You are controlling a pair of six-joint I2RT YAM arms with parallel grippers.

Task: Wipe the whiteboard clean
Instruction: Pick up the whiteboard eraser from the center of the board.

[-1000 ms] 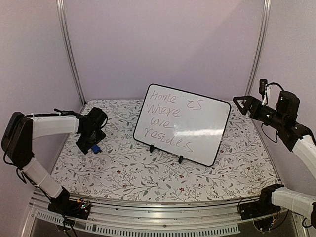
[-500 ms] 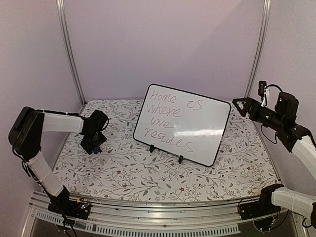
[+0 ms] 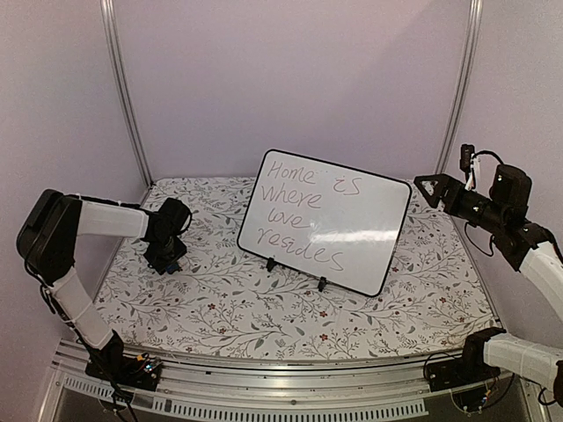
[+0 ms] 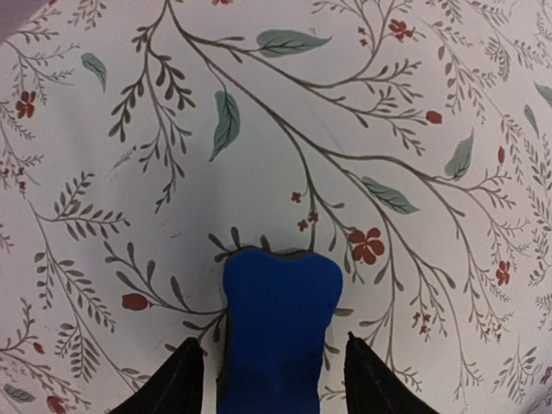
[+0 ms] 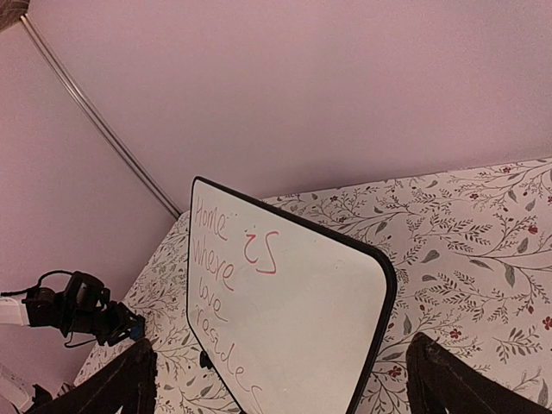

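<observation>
The whiteboard (image 3: 325, 220) stands tilted on small black feet at the middle of the table, with purple handwriting on its left half; it also shows in the right wrist view (image 5: 285, 302). A small blue eraser (image 4: 278, 328) lies flat on the floral cloth at the far left. My left gripper (image 3: 164, 260) points down over it and is open, one black finger on each side of the eraser with a small gap on both sides (image 4: 270, 339). My right gripper (image 3: 428, 186) is open and empty, held in the air to the right of the board's top right corner (image 5: 283, 343).
A floral cloth (image 3: 220, 299) covers the table. Metal frame posts (image 3: 123, 97) stand at the back corners before purple walls. A metal rail (image 3: 264, 374) runs along the near edge. The left arm shows in the right wrist view (image 5: 78, 306).
My left gripper has come down over the eraser, which now sits between its fingers. The right arm has barely moved.
</observation>
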